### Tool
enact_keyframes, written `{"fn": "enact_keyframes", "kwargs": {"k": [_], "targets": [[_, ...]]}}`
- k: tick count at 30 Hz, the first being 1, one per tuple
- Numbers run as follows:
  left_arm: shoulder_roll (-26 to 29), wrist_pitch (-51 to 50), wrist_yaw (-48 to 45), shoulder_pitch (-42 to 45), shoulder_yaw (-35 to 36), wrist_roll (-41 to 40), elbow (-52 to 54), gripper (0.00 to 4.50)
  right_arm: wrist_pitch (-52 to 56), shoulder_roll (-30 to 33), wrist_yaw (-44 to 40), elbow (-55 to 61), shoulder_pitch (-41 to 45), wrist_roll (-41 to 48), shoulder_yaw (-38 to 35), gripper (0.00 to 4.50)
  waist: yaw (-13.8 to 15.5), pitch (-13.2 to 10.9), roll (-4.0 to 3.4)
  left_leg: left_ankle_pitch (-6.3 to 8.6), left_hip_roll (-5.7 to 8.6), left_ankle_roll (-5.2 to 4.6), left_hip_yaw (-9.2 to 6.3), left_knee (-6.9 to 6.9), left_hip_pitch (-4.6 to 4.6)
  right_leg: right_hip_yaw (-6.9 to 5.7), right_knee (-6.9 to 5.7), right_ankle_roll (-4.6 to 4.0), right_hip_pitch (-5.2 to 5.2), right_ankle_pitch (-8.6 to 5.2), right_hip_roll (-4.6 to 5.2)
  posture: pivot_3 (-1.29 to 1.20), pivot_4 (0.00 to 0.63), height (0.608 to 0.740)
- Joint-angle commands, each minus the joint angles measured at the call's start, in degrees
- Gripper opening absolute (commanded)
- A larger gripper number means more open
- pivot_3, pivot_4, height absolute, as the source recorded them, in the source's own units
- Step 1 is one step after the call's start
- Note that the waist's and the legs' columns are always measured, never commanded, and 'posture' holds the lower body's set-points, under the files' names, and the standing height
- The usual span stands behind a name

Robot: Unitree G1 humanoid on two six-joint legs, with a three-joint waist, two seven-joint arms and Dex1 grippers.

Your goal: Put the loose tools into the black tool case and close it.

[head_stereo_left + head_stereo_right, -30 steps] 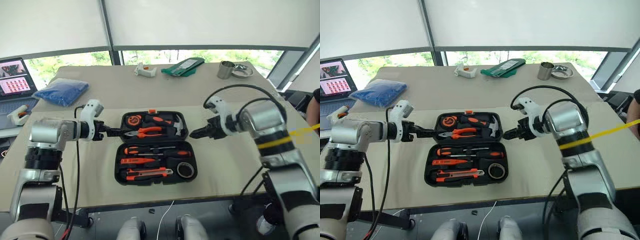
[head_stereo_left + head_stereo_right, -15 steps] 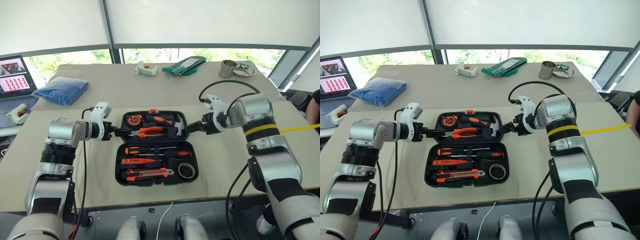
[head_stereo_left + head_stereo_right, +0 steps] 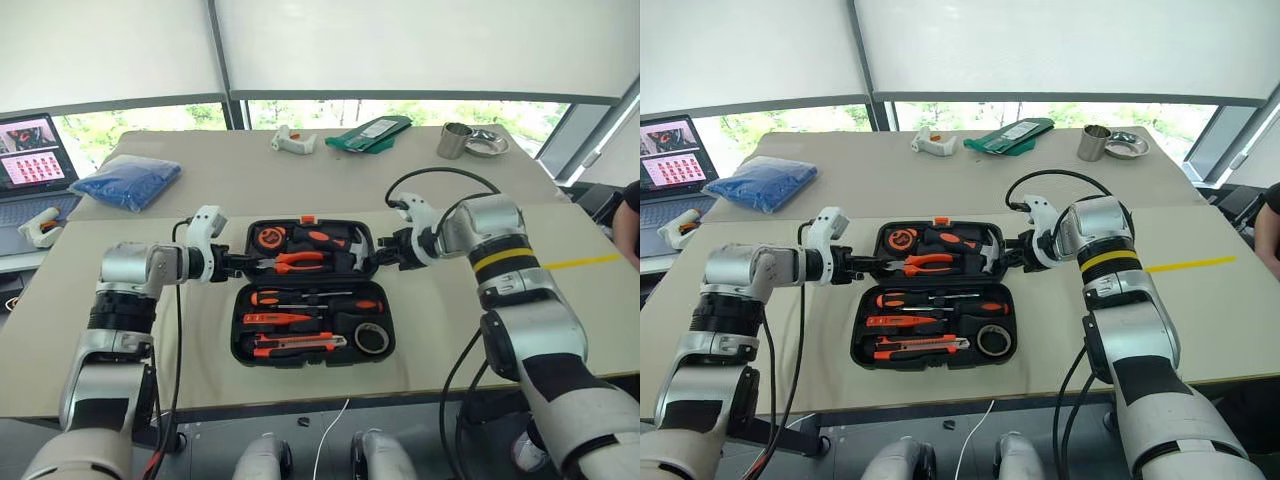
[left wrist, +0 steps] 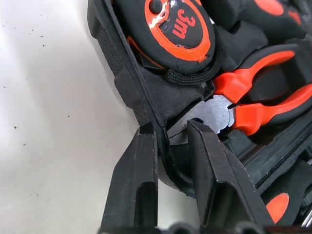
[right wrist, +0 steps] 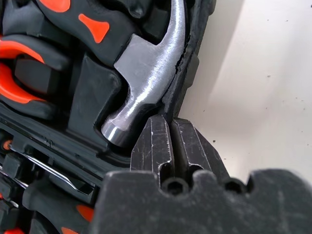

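Black tool case (image 3: pixel 310 362): lying open and flat at the middle of the table (image 3: pixel 480 340), with the lid half hinging back toward 12 o'clock.

Near half: seating the utility knife (image 3: pixel 285 346), two screwdrivers (image 3: pixel 300 300) and the tape roll (image 3: pixel 371 339) in their recesses, so seemingly leaving nothing loose to stow.

Lid half: carrying the tape measure (image 4: pixel 180 29), pliers (image 4: pixel 258 97) and hammer (image 5: pixel 146 78).

Left gripper (image 4: pixel 168 129): straddling the lid's side wall at 9 o'clock, one finger outside and one inside beside the plier nose, narrowly parted and pinching the wall.

Right gripper (image 5: pixel 170 122): nipping the lid's thin rim at 3 o'clock next to the hammer head, fingers all but meeting.

Step, judging by the grips: preparing to swing the lid over.

Risks:
- Slipping off on the right, since so little rim is caught.
- Twisting the lid by lifting unevenly.
- Trapping the left inner finger against the pliers while folding.
- Shaking the hammer out of its recess and blocking the latch.
- Dragging the whole case instead of hinging it.
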State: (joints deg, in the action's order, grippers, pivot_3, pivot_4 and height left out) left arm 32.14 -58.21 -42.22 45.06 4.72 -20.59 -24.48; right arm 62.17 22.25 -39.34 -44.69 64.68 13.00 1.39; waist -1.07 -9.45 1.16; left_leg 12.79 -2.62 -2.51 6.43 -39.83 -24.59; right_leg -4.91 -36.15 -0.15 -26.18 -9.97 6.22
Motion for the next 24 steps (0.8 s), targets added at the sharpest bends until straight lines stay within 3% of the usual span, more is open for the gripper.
{"fn": "enact_keyframes", "kwargs": {"k": [1,5,11,17,22,24], "targets": [[-1.0,13.3,-1.3,-3.1,5.9,-2.2,4.9,0.42,-15.7,1.7,-5.4,13.7,-4.9,2.2,-2.3,0.00,0.0,0.0,0.00,-0.03,-0.01,0.00,0.00,0.04,-0.02,0.02,0.04,0.04,-0.02,0.02,0.00,0.00,0.150,0.740],[-2.2,26.9,-3.7,-10.2,9.0,-3.0,10.3,0.41,-27.4,4.3,-9.9,28.7,-15.9,3.1,-2.8,0.00,0.1,0.0,0.01,-0.02,-0.04,-0.01,0.02,0.09,-0.17,0.02,0.11,-0.01,-0.15,0.06,0.00,0.00,0.150,0.740],[-3.2,45.1,-6.6,-19.5,10.8,-2.1,15.2,0.41,-46.3,6.0,-6.4,40.1,-30.4,-1.6,-3.0,0.00,0.2,-0.1,0.02,0.07,-0.06,-0.09,0.10,0.12,-0.26,-0.02,0.31,0.02,-0.16,0.04,0.01,0.00,0.150,0.740],[-3.5,69.7,-11.4,-29.7,8.5,3.2,16.5,0.41,-79.7,10.7,-0.5,35.7,-39.8,-15.2,-0.3,0.00,0.4,-0.1,0.02,0.12,-0.02,-0.16,0.15,0.11,-0.23,-0.01,0.38,0.11,-0.13,-0.01,0.04,0.00,0.150,0.740],[-2.0,81.8,-15.0,-36.1,6.8,5.3,16.3,0.41,-104.5,15.7,8.6,29.6,-43.0,-28.2,2.1,0.00,0.9,-0.1,0.02,0.09,-0.04,-0.16,0.16,0.06,-0.07,0.00,0.35,0.42,0.00,-0.21,0.12,0.00,0.150,0.740],[-0.6,81.9,-16.7,-39.1,7.2,3.7,17.5,0.93,-111.6,17.6,12.1,27.6,-44.0,-32.4,2.3,0.00,0.8,-0.1,0.02,0.06,-0.06,-0.15,0.19,0.04,-0.05,0.02,0.33,0.37,-0.01,-0.18,0.12,0.00,0.150,0.740]]}}
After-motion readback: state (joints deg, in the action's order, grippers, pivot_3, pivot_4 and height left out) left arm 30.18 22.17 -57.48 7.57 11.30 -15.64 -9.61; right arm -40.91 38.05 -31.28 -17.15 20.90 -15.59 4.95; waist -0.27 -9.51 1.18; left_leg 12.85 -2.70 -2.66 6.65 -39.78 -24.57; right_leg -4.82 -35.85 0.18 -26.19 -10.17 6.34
